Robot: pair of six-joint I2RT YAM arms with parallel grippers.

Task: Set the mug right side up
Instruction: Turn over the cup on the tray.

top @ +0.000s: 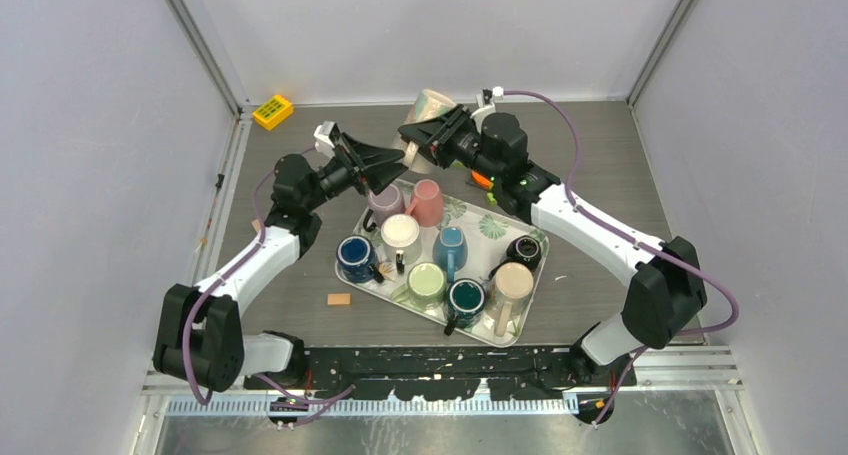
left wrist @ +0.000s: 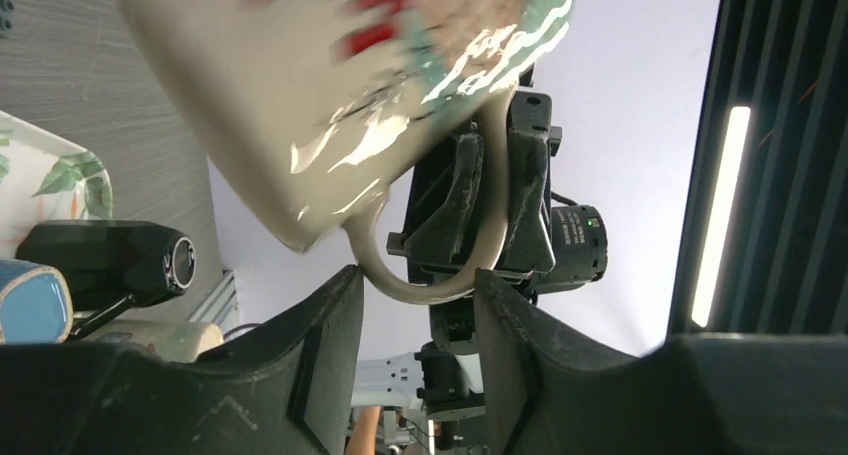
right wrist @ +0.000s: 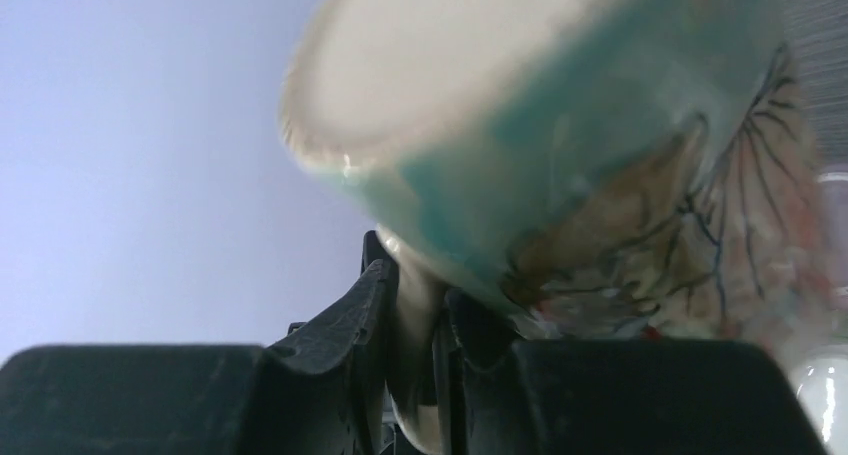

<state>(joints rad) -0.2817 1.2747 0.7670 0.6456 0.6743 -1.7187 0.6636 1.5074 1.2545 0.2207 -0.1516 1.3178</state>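
The mug (top: 432, 105), cream and teal with a floral print, hangs tilted in the air above the back of the table. My right gripper (top: 418, 140) is shut on its handle (right wrist: 415, 315), which is pinched between the two fingers in the right wrist view (right wrist: 415, 275). My left gripper (top: 398, 161) reaches in from the left just below the mug. In the left wrist view the mug body (left wrist: 330, 95) fills the top, and the handle loop (left wrist: 430, 290) sits at the tips of my left gripper (left wrist: 415, 280). Its jaws stand apart, one on each side of the loop.
A leaf-patterned tray (top: 492, 225) in the middle of the table holds several mugs, all standing on end. A yellow block (top: 273, 111) lies at the back left corner. A small tan piece (top: 339, 299) lies left of the tray.
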